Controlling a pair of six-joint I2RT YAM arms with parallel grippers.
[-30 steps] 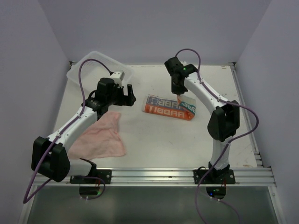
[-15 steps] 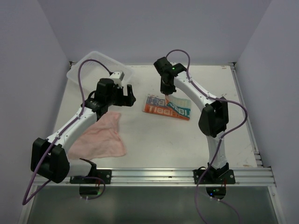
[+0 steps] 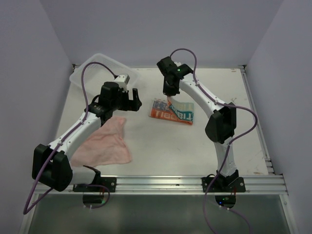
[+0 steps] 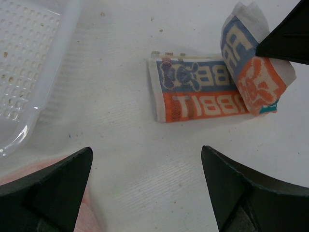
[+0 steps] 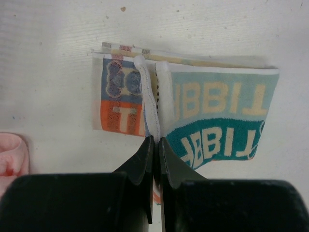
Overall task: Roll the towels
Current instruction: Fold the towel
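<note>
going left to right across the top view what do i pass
pink towel → left end effector → printed towel (basket skipped: it overlaps the pink towel)

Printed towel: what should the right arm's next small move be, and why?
Probably draw the pinched edge across toward the flat orange end. The right tool is shut on an edge of the printed towel. One end is already turned over, and the orange-and-blue end lies flat, not yet rolled.
</note>
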